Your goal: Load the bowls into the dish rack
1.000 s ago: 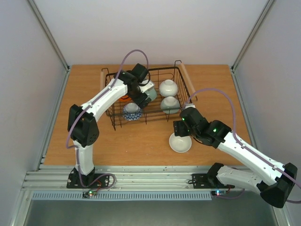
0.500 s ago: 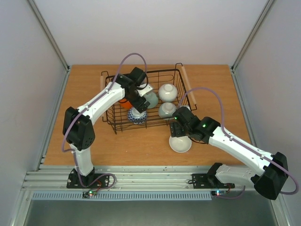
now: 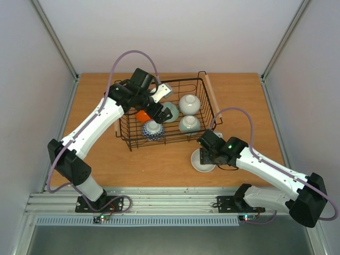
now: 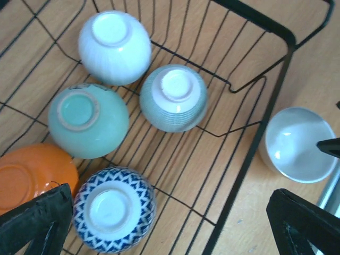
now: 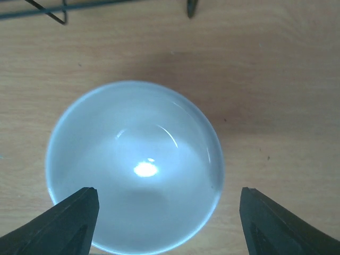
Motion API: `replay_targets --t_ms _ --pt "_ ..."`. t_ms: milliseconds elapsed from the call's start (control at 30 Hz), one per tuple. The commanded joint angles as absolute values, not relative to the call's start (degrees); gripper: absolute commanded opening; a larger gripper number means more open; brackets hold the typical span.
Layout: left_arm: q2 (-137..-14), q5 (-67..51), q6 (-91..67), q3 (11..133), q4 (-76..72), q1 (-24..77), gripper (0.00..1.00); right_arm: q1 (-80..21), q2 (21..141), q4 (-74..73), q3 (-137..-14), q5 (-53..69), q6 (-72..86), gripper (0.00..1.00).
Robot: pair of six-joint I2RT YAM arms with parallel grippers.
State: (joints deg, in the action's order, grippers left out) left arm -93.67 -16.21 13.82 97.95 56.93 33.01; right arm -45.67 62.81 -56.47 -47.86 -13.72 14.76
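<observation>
The dish rack [image 3: 183,81] holds several upturned bowls: orange [image 3: 142,115], mint [image 3: 170,111], white [image 3: 189,103], pale green [image 3: 189,124] and blue-and-white patterned [image 3: 152,129]. My left gripper [image 3: 155,108] hovers open above them. In the left wrist view its fingers frame the patterned bowl [image 4: 113,208] and bare rack wire [image 4: 257,136], touching nothing. One white bowl [image 3: 203,161] stands upright on the table in front of the rack. My right gripper [image 5: 178,223] is low over this bowl [image 5: 135,164], open, with a finger on either side of its near half.
The rack's light wooden handle [image 3: 210,95] lies just behind my right arm. The rack's front wall [image 3: 164,139] stands between the white bowl and the loaded bowls. Grey walls close in the table on three sides.
My left gripper has pulled up and back from the patterned bowl, which stays in the rack. My right gripper has come down over the white bowl and its jaws have narrowed a little.
</observation>
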Motion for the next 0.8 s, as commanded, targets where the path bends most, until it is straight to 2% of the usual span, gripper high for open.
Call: replay_targets --t_ms 0,267,567,633,767 --pt "-92.85 -22.64 13.1 96.03 54.77 32.82 0.99 -46.67 62.5 -61.92 -46.63 -15.41 21.88 0.73" --pt "-92.7 -26.65 13.71 94.86 54.5 32.86 0.99 -47.85 63.35 -61.99 -43.33 -15.88 27.88 0.65" --pt "-92.54 -27.43 14.13 94.42 54.67 33.19 0.99 -48.34 66.84 -56.56 -40.26 -15.61 28.11 0.47" --pt "-92.65 -27.3 14.36 94.32 54.84 33.45 0.99 -48.32 67.14 -55.43 -39.8 -15.97 28.04 0.41" --pt "-92.9 -26.35 14.88 94.16 54.84 34.32 0.99 -48.3 68.08 -54.12 -39.17 -16.65 27.83 0.22"
